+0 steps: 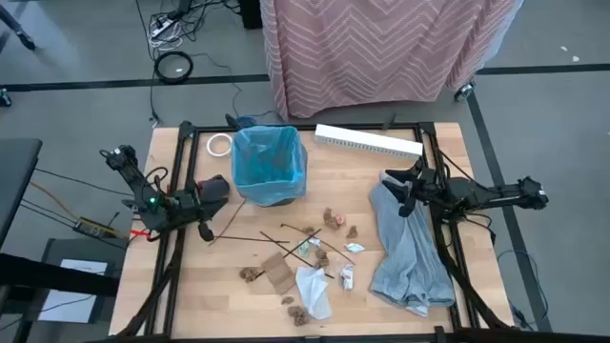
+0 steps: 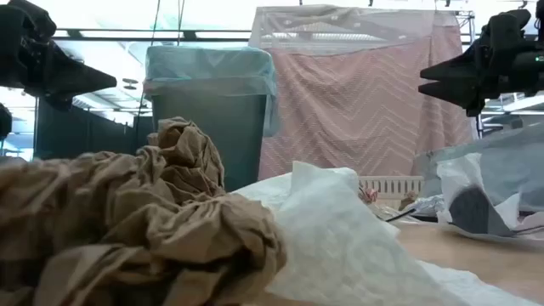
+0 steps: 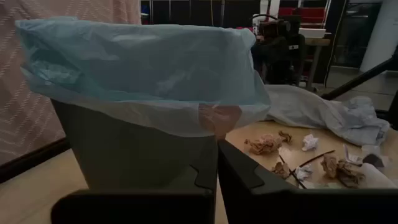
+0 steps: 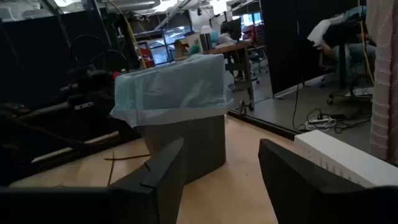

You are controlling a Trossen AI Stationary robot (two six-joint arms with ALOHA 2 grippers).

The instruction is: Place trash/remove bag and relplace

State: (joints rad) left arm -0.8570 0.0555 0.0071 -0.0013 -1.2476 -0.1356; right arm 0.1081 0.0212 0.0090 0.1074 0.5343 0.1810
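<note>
I'm looking at the trash [image 1: 305, 262] now: brown crumpled lumps, white crumpled paper and tissue, a flat brown cardboard piece and thin dark sticks, all strewn loose over the wooden table [image 1: 219, 286]. None of it is in the bin. From my left gripper [image 1: 215, 189] the scraps lie off to its right and nearer the table's front edge; from my right gripper [image 1: 408, 193] they sit to its left, also toward the front.

The grey trash bin [image 1: 269, 167], lined with a light blue bag [image 3: 143, 68] folded over its rim, stands upright just ahead of my left gripper, whose fingers [image 3: 242, 177] are pressed almost together, holding nothing. That arm is held well above the table, stretched across the left side, pointing at the bin.

My right gripper hangs above a grey cloth [image 1: 410, 252], fingers [image 4: 158, 171] spread apart and empty, aimed toward the bin across the table. A long white box [image 1: 367, 141] lies beyond it, near the back edge.
</note>
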